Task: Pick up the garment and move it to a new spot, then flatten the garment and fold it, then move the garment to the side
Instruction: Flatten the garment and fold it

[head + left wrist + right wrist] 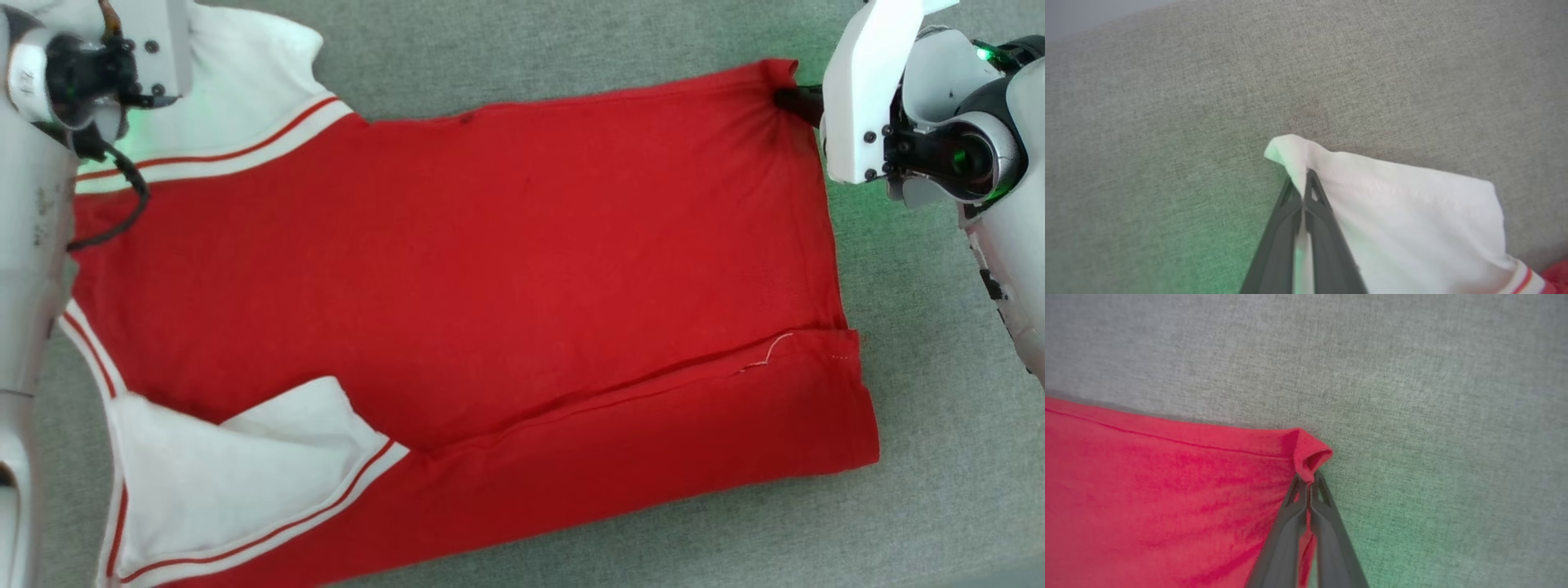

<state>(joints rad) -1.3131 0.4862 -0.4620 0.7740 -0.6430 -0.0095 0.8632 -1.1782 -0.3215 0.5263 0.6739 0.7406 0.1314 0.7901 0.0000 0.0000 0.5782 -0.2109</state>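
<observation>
Lying spread across the grey counter [939, 457], the garment [457, 269] shows a plain red side up, sleeve end toward the robot's left and hem toward its right. Its near long edge [653, 425] is already turned over onto the body as a band, with the near white sleeve [245, 465] tucked in on top; the far edge lies unfolded. At the far white sleeve [1392, 204], the left gripper [1302, 183] has its jaws together on the sleeve's outer corner, cloth pinched between them. At the far hem corner [1310, 455], the right gripper [1308, 484] has its jaws clamped on a small bunched peak of red cloth. Judged from this layout, the folding step is in hand: one lengthwise fold made, the second gripped at both ends. The next move calls for both arms to lift slightly and carry the far edge toward the robot in step, keeping the cloth taut between them so the crease runs straight, then laying it over the body.
</observation>
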